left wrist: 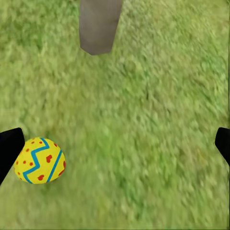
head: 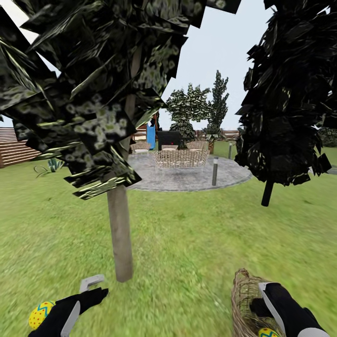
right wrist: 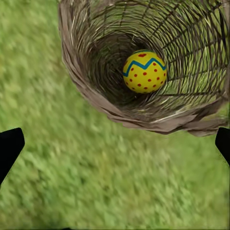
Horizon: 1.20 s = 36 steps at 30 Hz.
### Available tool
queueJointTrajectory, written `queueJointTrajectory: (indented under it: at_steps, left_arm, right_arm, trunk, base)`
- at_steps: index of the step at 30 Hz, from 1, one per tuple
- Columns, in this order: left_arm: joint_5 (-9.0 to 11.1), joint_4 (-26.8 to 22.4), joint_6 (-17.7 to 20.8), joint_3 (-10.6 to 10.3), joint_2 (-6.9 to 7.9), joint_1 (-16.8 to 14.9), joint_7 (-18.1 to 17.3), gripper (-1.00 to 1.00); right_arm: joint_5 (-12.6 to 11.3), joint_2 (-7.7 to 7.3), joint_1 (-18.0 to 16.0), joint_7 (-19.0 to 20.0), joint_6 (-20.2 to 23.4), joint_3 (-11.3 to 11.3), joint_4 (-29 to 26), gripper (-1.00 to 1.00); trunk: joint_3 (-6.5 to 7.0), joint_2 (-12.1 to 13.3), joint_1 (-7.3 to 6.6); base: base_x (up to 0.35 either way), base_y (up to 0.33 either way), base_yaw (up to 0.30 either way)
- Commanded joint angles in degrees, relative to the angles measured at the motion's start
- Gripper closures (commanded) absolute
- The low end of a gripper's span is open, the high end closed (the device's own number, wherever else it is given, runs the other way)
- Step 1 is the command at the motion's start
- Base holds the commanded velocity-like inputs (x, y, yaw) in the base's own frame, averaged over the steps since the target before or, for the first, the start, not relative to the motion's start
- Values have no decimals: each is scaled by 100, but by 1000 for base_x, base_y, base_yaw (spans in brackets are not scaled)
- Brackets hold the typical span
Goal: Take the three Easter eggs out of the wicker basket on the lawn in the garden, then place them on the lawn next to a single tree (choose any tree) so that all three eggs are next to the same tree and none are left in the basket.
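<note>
Lawn [head: 187,243] takes up most of what's seen, bright green and a bit patchy, with a grey round patio [head: 187,175] and pale woven chairs [head: 180,158] set further back. Tree [head: 119,224] with the thick pale trunk is planted right in front, its dark mottled foliage spread overhead; a second, near-black tree [head: 290,93] with a thin dark trunk is seen off to the right.

Wicker basket [head: 245,304] is stood on the grass at the lower right, brown open weave, just beside the right gripper [head: 264,299]. One Easter egg [right wrist: 144,71] is seen lying at the bottom of it in the right wrist view: yellow, a blue zigzag band, small red dots. Whether more are hidden in there can't be told.

Another egg [left wrist: 40,160] is lying on the grass near the trunk base, right by one finger of the left gripper [head: 86,292], same yellow with blue zigzags and red dots.

Left gripper is spread wide with nothing held, fingertips [left wrist: 9,143] seen at both edges of its wrist view. Right gripper is likewise parted and empty, held above the basket's mouth.
</note>
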Motion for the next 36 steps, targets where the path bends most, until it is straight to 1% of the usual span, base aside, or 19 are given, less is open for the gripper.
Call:
queueJointTrajectory:
  at_steps: [1,3,7,13,18,21,26,32,36]
  left_arm:
    - [206,-29,69,10,25,-4,-15,-100]
    - [290,-24,77,-8,31,-3,-4,-100]
    - [333,9,39,-38,6,-3,16,-100]
    - [335,20,29,-43,-43,-3,10,-100]
    - [328,22,29,-50,-97,-3,9,-100]
    - [328,22,29,-44,-104,-3,9,-100]
    - [329,28,28,-42,-113,-3,1,-100]
    - [328,31,28,-42,-132,-3,0,-100]
    - [329,31,28,-42,-139,-3,1,-100]
  right_arm:
    - [-3,-5,-2,-10,27,0,-7,-100]
    - [-3,-11,-2,-10,27,-2,-4,-100]
    - [-3,-14,-2,-10,27,-5,2,-100]
    - [-3,-4,-2,-11,27,2,2,-100]
    - [-3,10,-2,-10,27,-2,2,-100]
    - [-3,1,-2,-12,27,-5,2,-100]
    - [-3,-2,-2,-13,27,-2,2,-100]
    - [-3,6,-2,-19,24,-3,2,-100]
    - [-3,6,-2,-19,25,-3,2,-100]
  trunk:
    - [-7,-3,3]
    - [-7,-3,3]
    - [-7,-3,3]
    - [-7,-3,3]
    - [-7,-3,3]
    - [-7,-3,3]
    - [-7,-3,3]
    - [-7,-3,3]
    - [-7,-3,3]
  base:
    - [324,0,0]
    - [320,0,0]
    - [160,0,0]
    - [20,-8,0]
    - [148,-206,0]
    - [149,-172,0]
    - [42,-45,0]
    - [182,-171,0]
    - [51,-39,0]
